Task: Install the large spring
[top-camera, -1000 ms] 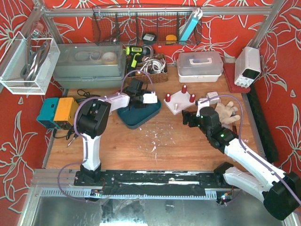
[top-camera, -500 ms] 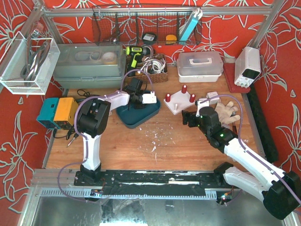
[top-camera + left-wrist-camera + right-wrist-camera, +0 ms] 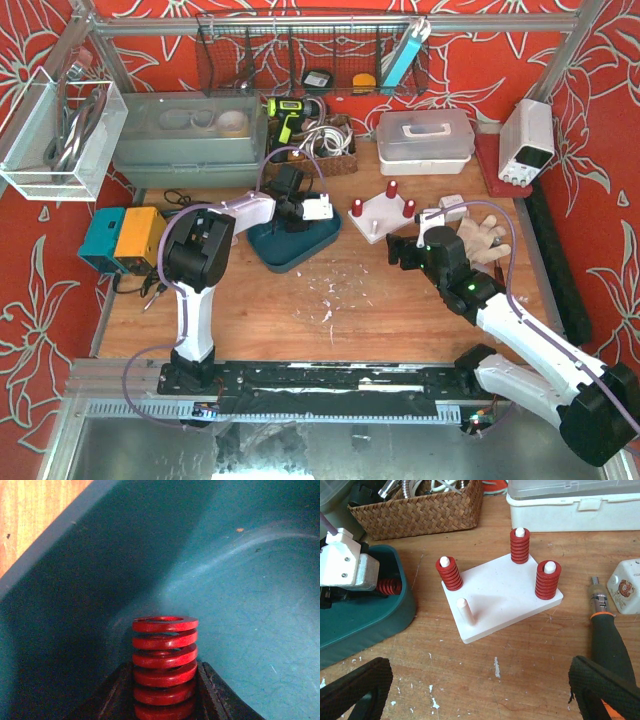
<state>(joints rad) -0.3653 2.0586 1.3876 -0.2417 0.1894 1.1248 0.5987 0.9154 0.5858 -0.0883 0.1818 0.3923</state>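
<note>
- Top external: the left arm reaches across the wooden table (image 3: pixel 330 310) and the left gripper (image 3: pixel 297 210) sits low over a teal tray (image 3: pixel 300 252). The right gripper (image 3: pixel 398 250) hovers above the table just in front of a white board (image 3: pixel 375 222) and touches nothing. From this height I cannot tell how either pair of jaws stands.
- Left wrist: the jaws are clamped on a red spring (image 3: pixel 164 660), with its lower coils pinched between two dark fingers (image 3: pixel 117 695). Its open top end points out over the tray floor. The tray's wall rises to the left, and a strip of table shows beyond it.
- Right wrist: the right gripper's black fingers (image 3: pixel 357 690) sit at the bottom corners of the frame, spread wide apart and holding nothing. Ahead, the board lies flat on the table, with three other springs (image 3: pixel 547 580) seated on pegs and one bare peg (image 3: pixel 466 611) at its near left corner. To the left, the red spring lies sideways in the left gripper, inside the tray and well apart from the board. A wicker basket (image 3: pixel 420 507) stands behind them, and a screwdriver (image 3: pixel 607 635) lies at right.
</note>
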